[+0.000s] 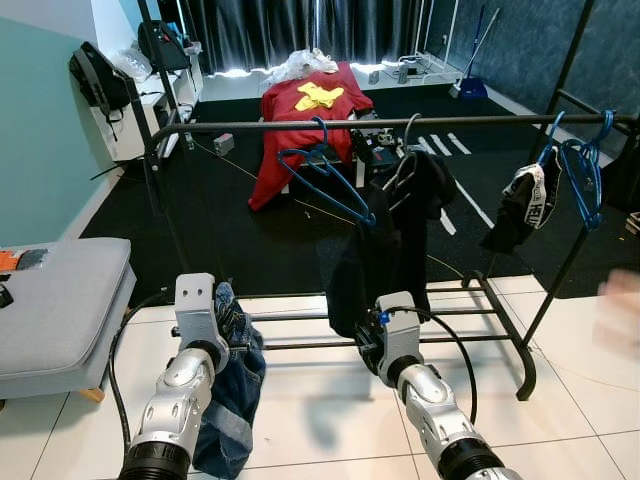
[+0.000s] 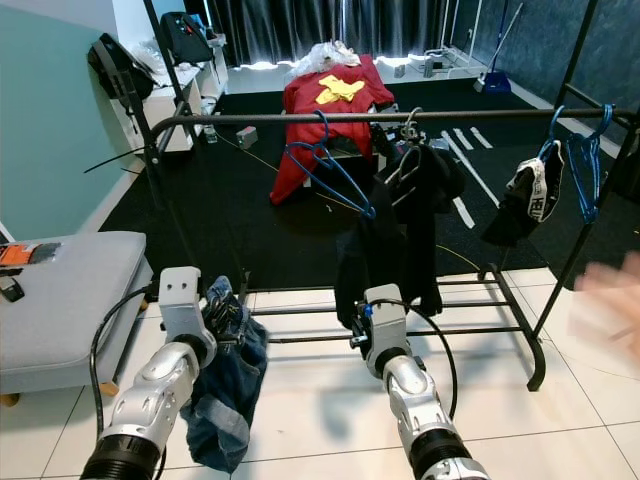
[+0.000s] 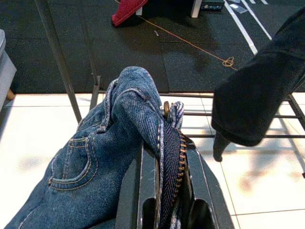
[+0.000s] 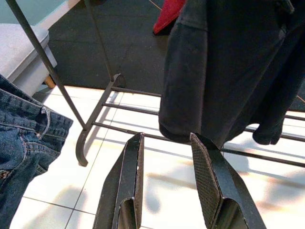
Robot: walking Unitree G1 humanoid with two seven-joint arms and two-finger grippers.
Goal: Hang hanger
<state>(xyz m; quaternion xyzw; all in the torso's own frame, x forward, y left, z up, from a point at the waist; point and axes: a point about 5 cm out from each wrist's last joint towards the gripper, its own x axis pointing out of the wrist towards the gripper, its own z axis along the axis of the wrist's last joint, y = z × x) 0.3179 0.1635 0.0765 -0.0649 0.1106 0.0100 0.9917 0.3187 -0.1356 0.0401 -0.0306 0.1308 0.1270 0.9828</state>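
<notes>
A black clothes rail (image 1: 400, 122) crosses in front of me. An empty blue hanger (image 1: 325, 180) hangs on it left of centre. To its right a black garment (image 1: 390, 240) hangs on a hanger, and further blue hangers (image 1: 585, 170) hang at the right end. My left gripper (image 3: 162, 167) is shut on a pair of blue jeans (image 1: 228, 390), which hang low at the left (image 3: 95, 162). Just below the black garment's hem (image 4: 224, 71) my right gripper (image 4: 167, 162) stands open with nothing between its fingers.
A grey cushioned bench (image 1: 55, 300) stands at the left. The rack's lower bars (image 1: 450, 315) run across the white tiles. A red cloth (image 1: 300, 110) drapes over furniture behind the rail. At the right edge is a blurred hand (image 1: 620, 300).
</notes>
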